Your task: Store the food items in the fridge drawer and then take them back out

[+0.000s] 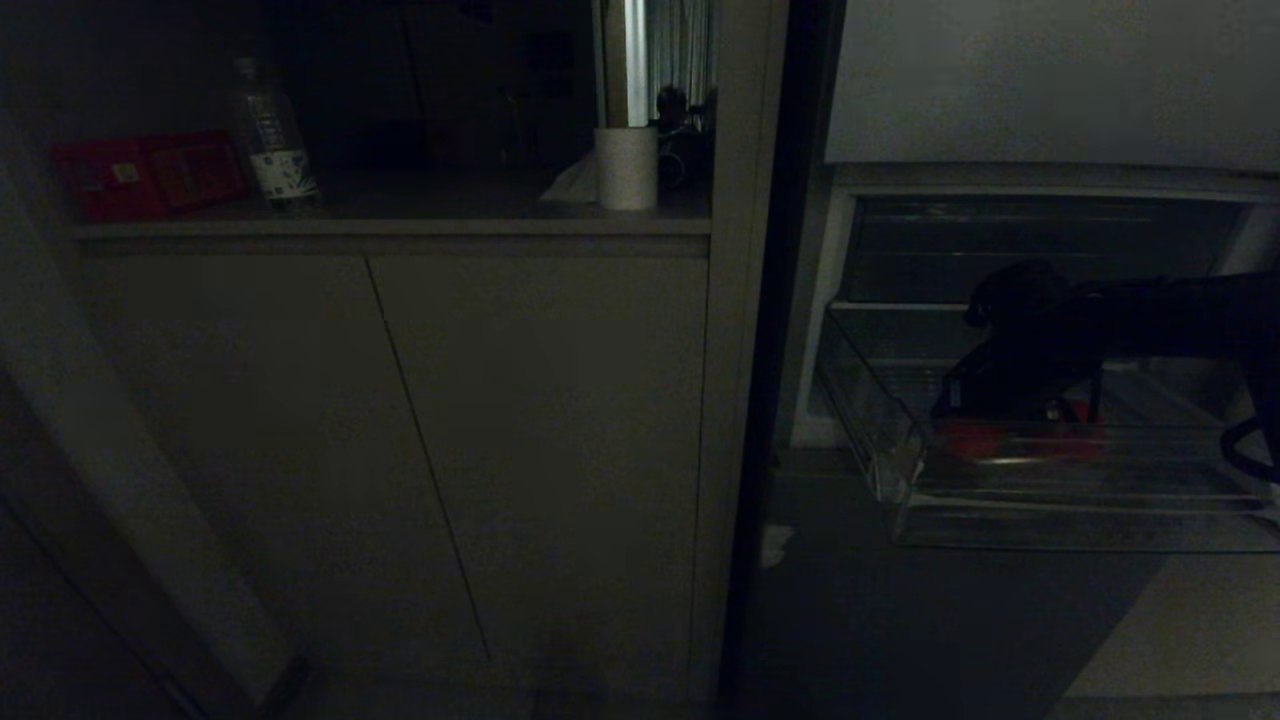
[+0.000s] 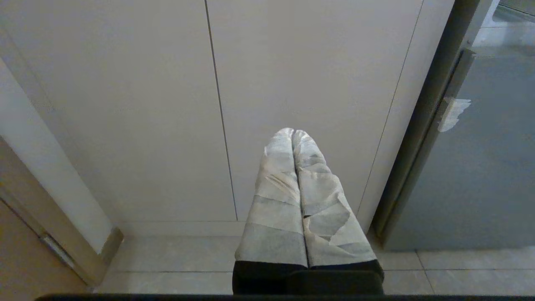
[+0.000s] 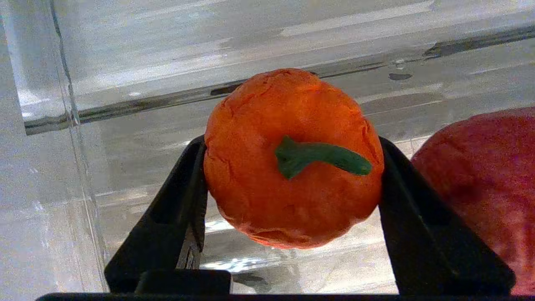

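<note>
We are finding our right hand reaching into the fridge drawer, its fingers closing on either side of the orange fruit, while the red fruit is lying just beside it.

head view: very dim, underexposed | wrist views: bright, sharp, even light

Left gripper hung above tiled floor, tape-wrapped fingers pressed together, pointing at pale cabinet doors; grey fridge beside cabinets, whitish tape scrap on its edge
</note>
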Controlling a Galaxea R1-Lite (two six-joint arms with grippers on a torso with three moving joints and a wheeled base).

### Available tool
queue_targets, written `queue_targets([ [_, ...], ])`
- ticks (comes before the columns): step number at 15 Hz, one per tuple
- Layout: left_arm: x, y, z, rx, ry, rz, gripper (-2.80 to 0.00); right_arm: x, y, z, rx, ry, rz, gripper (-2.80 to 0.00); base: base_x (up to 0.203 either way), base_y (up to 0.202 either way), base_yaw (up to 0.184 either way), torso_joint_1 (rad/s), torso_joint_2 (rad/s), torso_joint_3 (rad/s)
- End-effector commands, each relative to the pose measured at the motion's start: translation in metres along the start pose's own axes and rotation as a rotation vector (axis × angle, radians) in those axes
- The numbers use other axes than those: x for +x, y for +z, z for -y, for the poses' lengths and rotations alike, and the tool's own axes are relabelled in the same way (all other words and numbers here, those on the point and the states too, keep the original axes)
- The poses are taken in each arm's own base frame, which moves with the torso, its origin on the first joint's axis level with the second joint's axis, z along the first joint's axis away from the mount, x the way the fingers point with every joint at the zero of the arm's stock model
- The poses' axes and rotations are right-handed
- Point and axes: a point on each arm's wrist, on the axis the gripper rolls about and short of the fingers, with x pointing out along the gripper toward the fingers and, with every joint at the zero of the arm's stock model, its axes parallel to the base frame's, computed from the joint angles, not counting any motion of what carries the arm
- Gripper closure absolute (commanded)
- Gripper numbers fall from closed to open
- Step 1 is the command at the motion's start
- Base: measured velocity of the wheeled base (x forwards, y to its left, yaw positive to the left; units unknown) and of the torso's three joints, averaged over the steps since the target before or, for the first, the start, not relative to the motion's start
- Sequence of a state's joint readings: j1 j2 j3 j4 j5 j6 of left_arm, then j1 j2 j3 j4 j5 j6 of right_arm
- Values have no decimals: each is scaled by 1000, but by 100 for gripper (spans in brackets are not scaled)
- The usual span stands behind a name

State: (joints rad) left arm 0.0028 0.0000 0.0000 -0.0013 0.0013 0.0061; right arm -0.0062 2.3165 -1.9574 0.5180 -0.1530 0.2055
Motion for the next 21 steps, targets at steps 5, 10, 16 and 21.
queue_targets([
  [5, 0, 0, 0, 0, 1, 0, 0, -63, 19, 5, 37, 32, 121, 0, 0, 0, 0, 0, 0, 0],
  [10, 0, 0, 0, 0, 1, 0, 0, -130, 26, 15, 85, 61, 239, 0, 0, 0, 0, 0, 0, 0],
  [16, 0, 0, 0, 0, 1, 0, 0, -246, -27, 44, 68, 74, 331, 0, 0, 0, 0, 0, 0, 0],
  [21, 0, 0, 0, 0, 1, 0, 0, -344, -145, 84, 27, 87, 463, 0, 0, 0, 0, 0, 0, 0],
])
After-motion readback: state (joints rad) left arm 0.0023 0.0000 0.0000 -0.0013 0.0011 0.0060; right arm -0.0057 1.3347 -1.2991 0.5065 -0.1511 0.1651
